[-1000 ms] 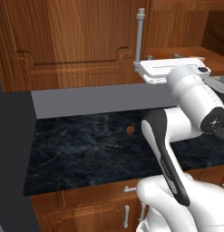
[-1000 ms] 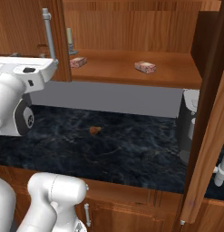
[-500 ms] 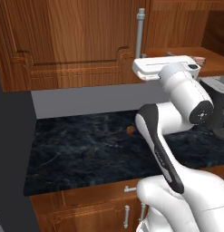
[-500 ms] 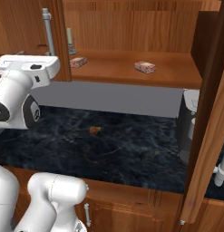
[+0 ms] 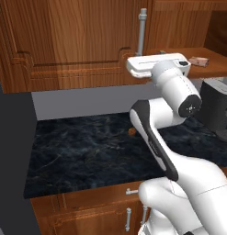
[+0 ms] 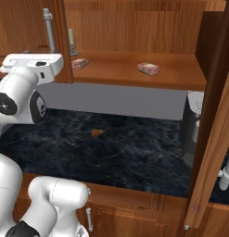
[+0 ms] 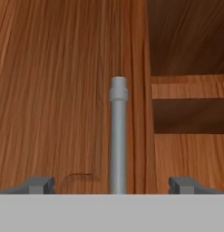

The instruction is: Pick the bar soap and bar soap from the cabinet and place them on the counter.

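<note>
Counting two bar soaps [image 6: 148, 68] shelved

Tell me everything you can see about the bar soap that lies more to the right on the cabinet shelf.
The bar soap is a small flat rectangular bar, pinkish-beige with darker reddish ends. It lies flat on the wooden shelf of the open cabinet, turned slightly askew to the front edge. Only the shelf touches it; nothing holds it.
</note>
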{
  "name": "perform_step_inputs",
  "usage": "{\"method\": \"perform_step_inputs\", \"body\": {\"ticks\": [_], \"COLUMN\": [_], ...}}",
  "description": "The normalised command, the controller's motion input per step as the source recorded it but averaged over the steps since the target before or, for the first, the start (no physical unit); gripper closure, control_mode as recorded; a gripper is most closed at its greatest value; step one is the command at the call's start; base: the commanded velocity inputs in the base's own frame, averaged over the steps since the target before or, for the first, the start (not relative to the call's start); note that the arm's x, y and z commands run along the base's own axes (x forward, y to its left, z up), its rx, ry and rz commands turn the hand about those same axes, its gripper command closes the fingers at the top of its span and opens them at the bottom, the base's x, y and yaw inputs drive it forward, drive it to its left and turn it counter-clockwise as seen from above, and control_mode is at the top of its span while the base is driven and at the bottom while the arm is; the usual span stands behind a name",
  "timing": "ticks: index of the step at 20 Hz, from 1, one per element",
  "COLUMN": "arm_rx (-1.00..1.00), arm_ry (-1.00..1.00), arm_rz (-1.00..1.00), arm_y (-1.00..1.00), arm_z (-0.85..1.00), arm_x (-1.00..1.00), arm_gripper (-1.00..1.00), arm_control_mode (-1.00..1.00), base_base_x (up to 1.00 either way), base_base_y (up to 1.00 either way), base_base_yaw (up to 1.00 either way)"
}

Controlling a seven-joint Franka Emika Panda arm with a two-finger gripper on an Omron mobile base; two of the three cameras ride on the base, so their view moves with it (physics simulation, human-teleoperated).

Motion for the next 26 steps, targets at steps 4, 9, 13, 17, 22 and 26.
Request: {"method": "perform_step_inputs", "body": {"ticks": [4,9,13,17,22,26], "arm_rx": [-0.02,-0.02,-0.02,-0.02,-0.03,-0.03], "arm_ry": [0.00,0.00,0.00,0.00,0.00,0.00], "arm_rz": [0.00,0.00,0.00,0.00,0.00,0.00], "arm_y": [0.01,0.00,0.00,0.01,0.01,0.05], "arm_z": [-0.04,-0.04,-0.04,-0.05,-0.07,-0.08], "arm_x": [0.33,0.32,0.33,0.32,0.32,0.35], "arm_gripper": [-1.00,-1.00,-1.00,-1.00,-1.00,-1.00], "arm_control_mode": [-1.00,-1.00,-1.00,-1.00,-1.00,-1.00], "base_base_x": [0.00,0.00,0.00,0.00,0.00,0.00], "base_base_y": [0.00,0.00,0.00,0.00,0.00,0.00], "base_base_yaw": [0.00,0.00,0.00,0.00,0.00,0.00]}}
